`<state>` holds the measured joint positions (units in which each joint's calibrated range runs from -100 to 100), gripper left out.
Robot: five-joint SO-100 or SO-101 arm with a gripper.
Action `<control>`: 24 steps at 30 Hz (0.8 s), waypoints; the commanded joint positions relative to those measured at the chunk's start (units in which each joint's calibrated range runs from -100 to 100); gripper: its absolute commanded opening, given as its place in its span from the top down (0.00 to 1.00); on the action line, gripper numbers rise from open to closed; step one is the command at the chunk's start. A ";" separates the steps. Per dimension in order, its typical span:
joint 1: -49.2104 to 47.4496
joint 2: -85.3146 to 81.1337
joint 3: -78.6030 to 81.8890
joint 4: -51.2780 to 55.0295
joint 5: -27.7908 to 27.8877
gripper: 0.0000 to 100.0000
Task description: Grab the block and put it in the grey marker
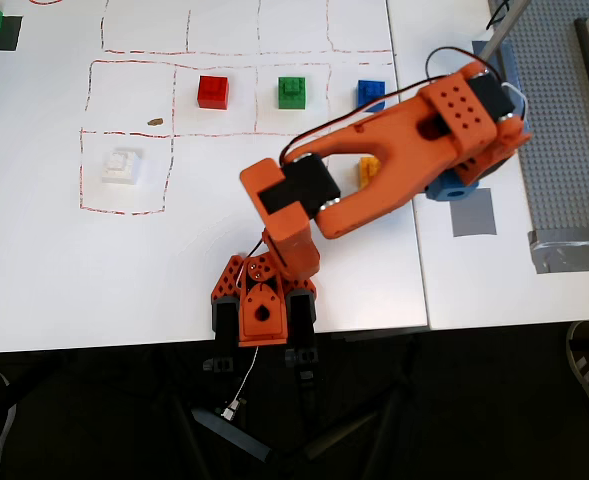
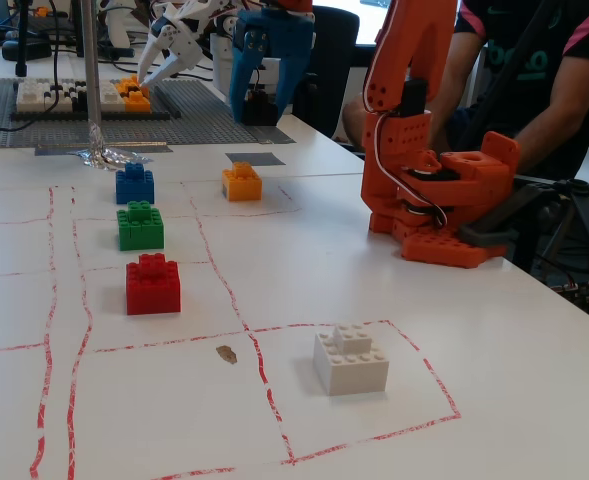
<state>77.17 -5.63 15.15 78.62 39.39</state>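
In the overhead view, the orange arm (image 1: 374, 160) starts from its base (image 1: 259, 300) at the lower middle of the white bench (image 1: 124, 280) and bends up and across to the right. Its blue fingers (image 1: 446, 187) are seen end-on at right of centre, just up and left of the grey marker (image 1: 474, 212) and partly over its edge. From above I cannot tell whether they are spread or pinching, and the block is hidden here. Along the upper part of the frame stand a red brick (image 1: 213, 91), a green brick (image 1: 293, 91) and a blue brick (image 1: 370, 93). An orange brick (image 1: 367, 168) peeks out under the arm, and a white brick (image 1: 121, 165) sits at left inside a red-lined box. A grey studded baseplate (image 1: 559, 130) fills the right edge.

In the fixed view, the fingers (image 2: 241, 80) hang at upper centre, pointing down above the grey marker (image 2: 256, 158), clear of the bench. A gap shows between them with a dark shape (image 2: 262, 103) in it. Against the dark chair behind, I cannot tell whether this is the block or whether the fingers grip anything. The orange brick (image 2: 242, 183) sits just in front of the marker. Blue (image 2: 134, 185), green (image 2: 140, 226) and red (image 2: 153, 285) bricks line up at left, and the white brick (image 2: 351, 359) is at lower centre. Crumpled foil (image 2: 109, 155) lies at upper left.
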 commanded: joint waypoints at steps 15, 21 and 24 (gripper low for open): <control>10.13 13.69 -11.34 -20.49 5.71 1.00; 12.24 15.15 -10.62 -21.64 8.35 1.00; 13.48 15.58 -9.71 -23.03 9.52 1.00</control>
<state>89.33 12.68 8.03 57.23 47.59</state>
